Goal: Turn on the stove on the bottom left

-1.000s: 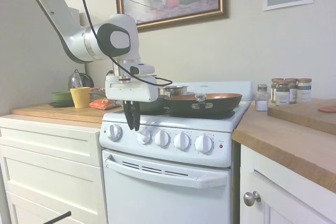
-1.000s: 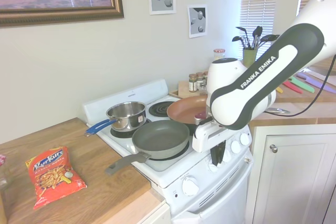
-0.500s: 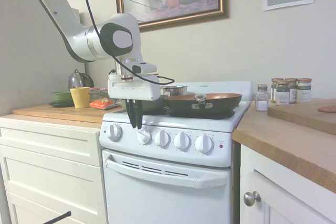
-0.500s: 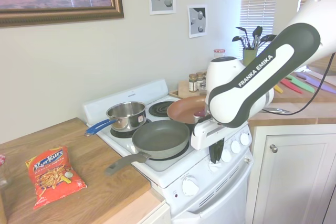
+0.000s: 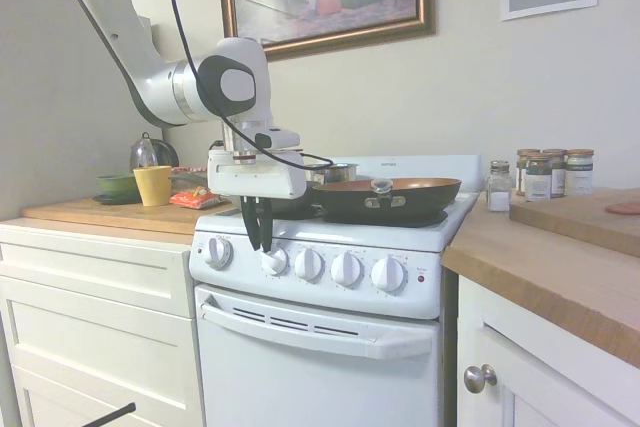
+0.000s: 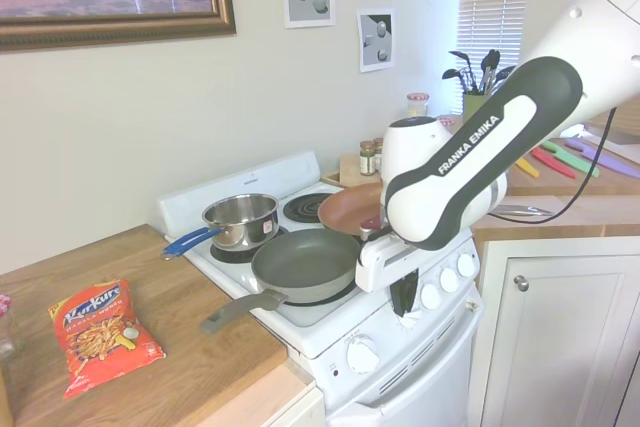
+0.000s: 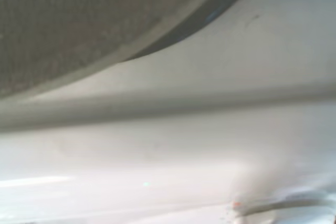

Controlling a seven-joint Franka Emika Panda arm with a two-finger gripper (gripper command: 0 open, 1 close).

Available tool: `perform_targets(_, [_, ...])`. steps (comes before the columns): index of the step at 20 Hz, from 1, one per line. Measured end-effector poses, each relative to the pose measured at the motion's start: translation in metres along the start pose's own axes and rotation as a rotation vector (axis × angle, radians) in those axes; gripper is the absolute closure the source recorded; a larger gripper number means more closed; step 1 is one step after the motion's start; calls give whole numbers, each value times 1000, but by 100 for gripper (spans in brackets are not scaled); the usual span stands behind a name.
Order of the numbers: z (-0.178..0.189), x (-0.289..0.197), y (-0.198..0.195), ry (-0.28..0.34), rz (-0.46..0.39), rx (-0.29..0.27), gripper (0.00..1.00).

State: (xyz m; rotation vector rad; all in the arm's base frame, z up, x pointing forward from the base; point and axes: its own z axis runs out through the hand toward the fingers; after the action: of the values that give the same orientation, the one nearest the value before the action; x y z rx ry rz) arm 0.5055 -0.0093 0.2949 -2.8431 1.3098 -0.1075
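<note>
The white stove (image 5: 330,367) stands in the middle, with a row of round white knobs and a small red light (image 5: 421,278) on its front panel. My gripper (image 5: 259,246) points down in front of the panel. Its dark fingers are close together with nothing between them, and their tips sit just above and left of the second knob from the left (image 5: 275,263). The leftmost knob (image 5: 218,252) is uncovered. In the second exterior view my gripper (image 6: 405,302) hides that second knob. The wrist view shows a blurred grey pan rim (image 7: 79,19) above the stove's white surface (image 7: 184,145).
A grey frying pan (image 6: 305,264), a steel saucepan (image 6: 240,219) and a copper pan (image 5: 385,197) sit on the burners. A snack bag (image 6: 100,332) and a yellow cup (image 5: 153,185) are on the counter left of the stove. Spice jars (image 5: 545,175) stand on the counter to its right.
My gripper has shifted a little to the right along the knob panel, from between the first two knobs to just above the second one. The fingers look the same.
</note>
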Motion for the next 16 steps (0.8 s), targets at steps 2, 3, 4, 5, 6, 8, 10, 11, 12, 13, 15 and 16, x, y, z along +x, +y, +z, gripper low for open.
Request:
perform_targets(2, [1, 1, -1, 0, 0, 0, 100])
perform_targets(3, [1, 1, -1, -1, 1, -1, 100])
perform_targets(4, [2, 1, -1, -2, 1, -1, 100])
perform_targets(5, [2, 1, -1, -3, 2, -1, 100])
perform_targets(6, [3, 1, -1, -4, 2, -2, 100])
perform_targets(8, [5, 0, -2, -8, 1, -5, 100])
perform_targets(10, [11, -2, -2, -15, 1, -10, 100])
perform_targets(11, [14, -2, -2, -18, 1, -13, 100])
perform_targets(12, [18, -2, -2, -19, 1, -15, 100])
perform_targets(13, [21, -2, -3, -19, 0, -15, 100])
perform_targets(15, [23, -2, -3, -20, 0, -15, 100])
perform_targets(16, [23, -2, -3, -20, 1, -15, 100])
